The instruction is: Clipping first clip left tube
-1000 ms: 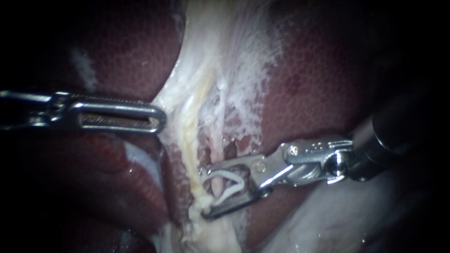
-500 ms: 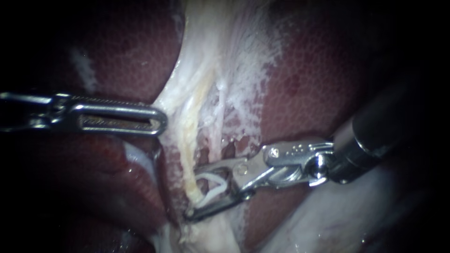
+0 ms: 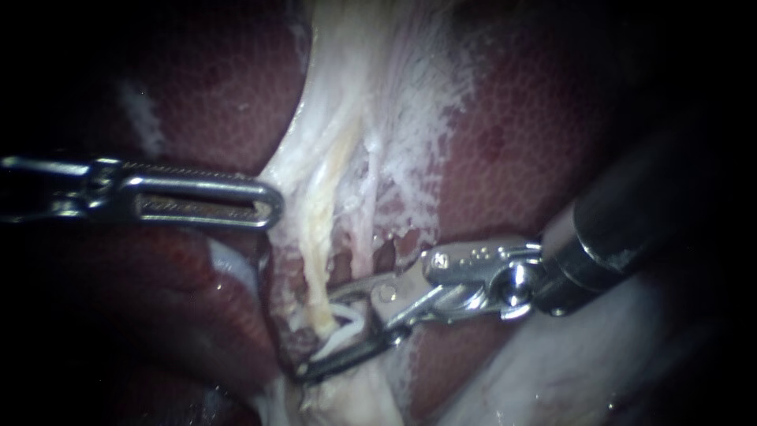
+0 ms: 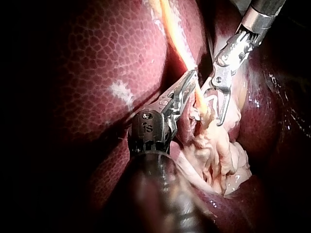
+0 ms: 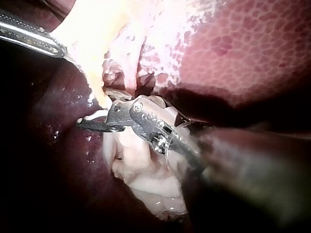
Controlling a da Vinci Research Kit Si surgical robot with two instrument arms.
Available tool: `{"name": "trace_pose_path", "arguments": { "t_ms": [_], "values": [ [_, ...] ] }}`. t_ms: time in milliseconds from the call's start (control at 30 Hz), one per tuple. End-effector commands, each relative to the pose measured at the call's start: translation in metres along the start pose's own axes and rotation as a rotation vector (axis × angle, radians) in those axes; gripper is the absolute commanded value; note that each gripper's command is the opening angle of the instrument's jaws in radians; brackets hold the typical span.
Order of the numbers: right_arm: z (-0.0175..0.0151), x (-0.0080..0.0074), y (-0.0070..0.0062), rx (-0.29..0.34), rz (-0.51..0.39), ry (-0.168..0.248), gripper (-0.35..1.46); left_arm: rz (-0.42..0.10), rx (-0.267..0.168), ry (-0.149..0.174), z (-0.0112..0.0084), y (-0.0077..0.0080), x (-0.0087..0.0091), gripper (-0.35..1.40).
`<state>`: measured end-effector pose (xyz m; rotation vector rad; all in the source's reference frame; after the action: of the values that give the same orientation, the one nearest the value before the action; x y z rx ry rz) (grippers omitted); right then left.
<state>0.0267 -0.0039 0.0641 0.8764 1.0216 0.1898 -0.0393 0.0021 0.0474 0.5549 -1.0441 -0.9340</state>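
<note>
Left tube (image 3: 315,268), one, between the jaws of the right instrument (image 3: 309,341), these gripping one white clip (image 3: 347,325) astride it, left instrument (image 3: 272,203) apart, two instruments.

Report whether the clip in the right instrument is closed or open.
Open. The clip shows two separate white legs held between the right instrument's jaws, straddling the yellowish tube; they are not pinched together.
</note>
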Motion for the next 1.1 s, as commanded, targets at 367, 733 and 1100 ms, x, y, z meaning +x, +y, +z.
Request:
{"name": "trace_pose_path", "arguments": {
  "t_ms": [367, 733, 1100],
  "values": [
    [0.0000, -0.0001, 0.0000, -0.001, 0.002, 0.000, 0.44, 0.000, 0.000, 0.000, 0.0000, 0.0000, 0.0000, -0.35],
    [-0.0008, -0.0008, 0.0014, -0.001, -0.017, 0.000, -0.35, 0.001, 0.002, 0.001, 0.0002, 0.0000, 0.0001, -0.35],
    [-0.0012, -0.0011, 0.0018, 0.001, -0.017, -0.001, -0.35, 0.001, 0.002, 0.001, 0.0003, 0.0000, 0.0001, -0.35]
  ]
}}
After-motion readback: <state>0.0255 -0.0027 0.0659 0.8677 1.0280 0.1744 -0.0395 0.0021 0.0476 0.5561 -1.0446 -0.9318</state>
